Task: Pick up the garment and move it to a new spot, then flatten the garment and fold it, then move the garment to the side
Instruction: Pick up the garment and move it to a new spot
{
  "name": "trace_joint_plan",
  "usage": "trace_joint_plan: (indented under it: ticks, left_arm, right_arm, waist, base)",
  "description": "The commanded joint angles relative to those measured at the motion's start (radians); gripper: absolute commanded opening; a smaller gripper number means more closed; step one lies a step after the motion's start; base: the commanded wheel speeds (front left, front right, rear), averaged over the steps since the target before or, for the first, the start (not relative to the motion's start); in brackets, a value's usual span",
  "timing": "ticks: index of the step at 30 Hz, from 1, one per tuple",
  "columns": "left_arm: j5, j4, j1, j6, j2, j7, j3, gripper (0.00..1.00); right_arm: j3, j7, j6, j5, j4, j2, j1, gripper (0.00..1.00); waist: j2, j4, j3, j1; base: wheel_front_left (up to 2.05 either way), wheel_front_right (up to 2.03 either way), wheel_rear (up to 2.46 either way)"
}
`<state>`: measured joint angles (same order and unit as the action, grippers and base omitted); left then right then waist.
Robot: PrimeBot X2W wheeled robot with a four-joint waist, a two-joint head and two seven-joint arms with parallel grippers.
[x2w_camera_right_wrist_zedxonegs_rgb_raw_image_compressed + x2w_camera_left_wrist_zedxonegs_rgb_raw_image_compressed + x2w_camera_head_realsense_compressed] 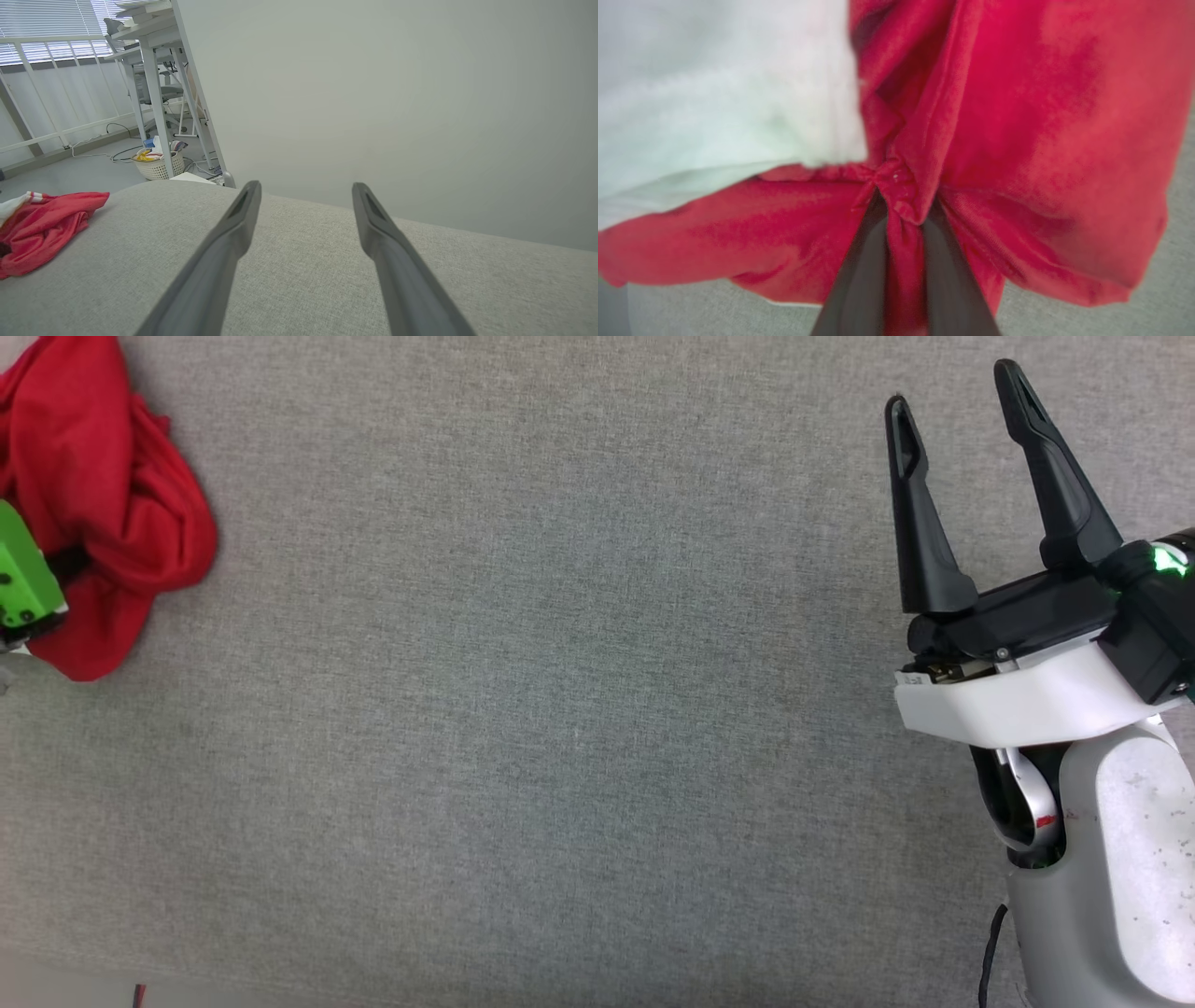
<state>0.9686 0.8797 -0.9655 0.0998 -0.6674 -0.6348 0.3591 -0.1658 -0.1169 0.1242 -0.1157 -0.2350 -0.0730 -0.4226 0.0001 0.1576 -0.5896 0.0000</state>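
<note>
Left fingers (859, 284) pinch the garment (1041, 140); right fingers (219, 261) spread.

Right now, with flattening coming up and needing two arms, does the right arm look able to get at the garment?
Probably yes, with a long reach: only bare grey surface lies between the open right claw and the garment, which the left claw pinches.

No legible lettering, number, label or sign on the bunched garment (121, 513) or elsewhere
</note>
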Motion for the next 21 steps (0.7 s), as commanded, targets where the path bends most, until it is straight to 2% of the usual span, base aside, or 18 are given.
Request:
trace_joint_plan:
  ticks: [1,6,12,16,21]
  left_arm:
    - [-0.019,0.014,0.005,-0.011,0.029,0.029,0.019,0.00]
    - [-0.040,0.014,-0.016,-0.005,0.028,0.185,-0.001,0.00]
    - [-0.103,-0.001,-0.016,0.007,0.032,0.345,0.027,0.00]
    - [-0.137,-0.018,-0.016,0.007,0.056,0.427,0.048,0.00]
    - [-0.160,-0.057,-0.012,0.008,0.088,0.482,0.071,0.00]
  right_arm:
    - [0.002,-0.004,0.007,-0.011,-0.002,0.001,0.000,1.00]
    - [0.005,-0.014,0.007,-0.025,0.026,0.005,0.015,1.00]
    - [0.022,-0.027,0.007,-0.038,0.072,0.014,0.059,1.00]
    - [0.038,-0.031,0.007,-0.026,0.105,0.017,0.093,1.00]
    - [0.049,-0.033,0.007,-0.037,0.148,0.020,0.139,1.00]
  waist:
    - [-0.0001,0.003,0.022,0.0000]
    - [-0.0001,0.011,0.091,0.0000]
    - [-0.0001,0.030,0.199,0.0000]
    - [-0.0001,0.038,0.268,0.0000]
    - [-0.0001,0.032,0.340,0.0000]
  base:
    - [0.00,0.00,0.00]
    - [0.00,0.00,0.00]
    - [0.00,0.00,0.00]
    - [0.00,0.00,0.00]
    - [0.00,0.00,0.00]
